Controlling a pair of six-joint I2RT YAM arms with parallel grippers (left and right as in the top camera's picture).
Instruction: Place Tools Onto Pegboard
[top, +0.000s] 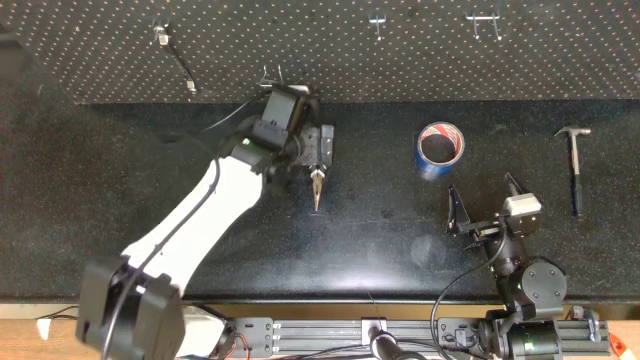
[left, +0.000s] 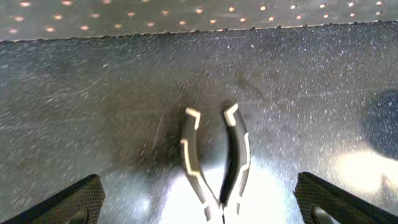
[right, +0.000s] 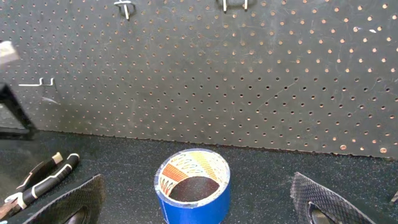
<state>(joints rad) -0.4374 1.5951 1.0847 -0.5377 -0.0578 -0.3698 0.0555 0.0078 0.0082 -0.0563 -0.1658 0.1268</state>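
Note:
Black-handled needle-nose pliers (top: 318, 188) lie on the dark table, nose toward the front edge. My left gripper (top: 318, 145) hangs open just above their handles (left: 214, 155), one finger (left: 68, 202) wide on each side, touching nothing. A blue tape roll (top: 440, 148) stands upright right of centre, and a hammer (top: 574, 165) lies at the far right. My right gripper (top: 485, 205) is open near the front, short of the tape (right: 214, 199), which faces its gap (right: 197, 180). The pliers (right: 43, 177) also appear in the right wrist view, off to one side.
The pegboard (top: 330, 50) stands along the back edge. It carries metal hooks (top: 378, 22) (top: 484, 22), a small hook (top: 272, 75) behind the left gripper, and a hook with a black cable (top: 178, 60) at left. Bare table lies at left and centre front.

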